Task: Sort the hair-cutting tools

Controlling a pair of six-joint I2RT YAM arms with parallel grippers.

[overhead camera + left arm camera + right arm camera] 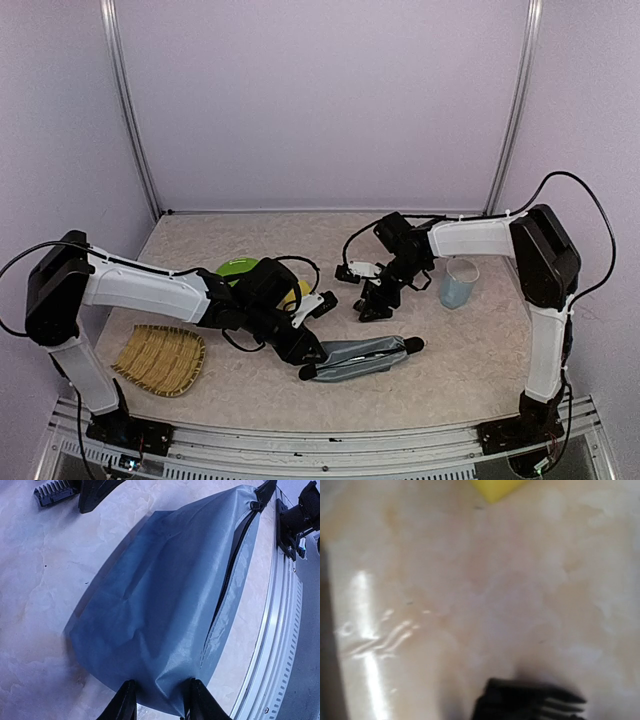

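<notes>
Pouch (365, 357) lower middle, end between left gripper's part-open fingers, likely to steady the open zip (232, 565) | guard (530, 702) at bottom edge, by right gripper (376, 303) | right grip: cannot tell

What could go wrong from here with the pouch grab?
1. The left pincer is still part open around only the edge fabric of the grey pouch; it could slip out when lifted.
2. The zip gapes only narrowly, so anything pushed in may snag.
3. The clipper guard lies flat and small by the right pincer; a grasp could miss it.
</notes>
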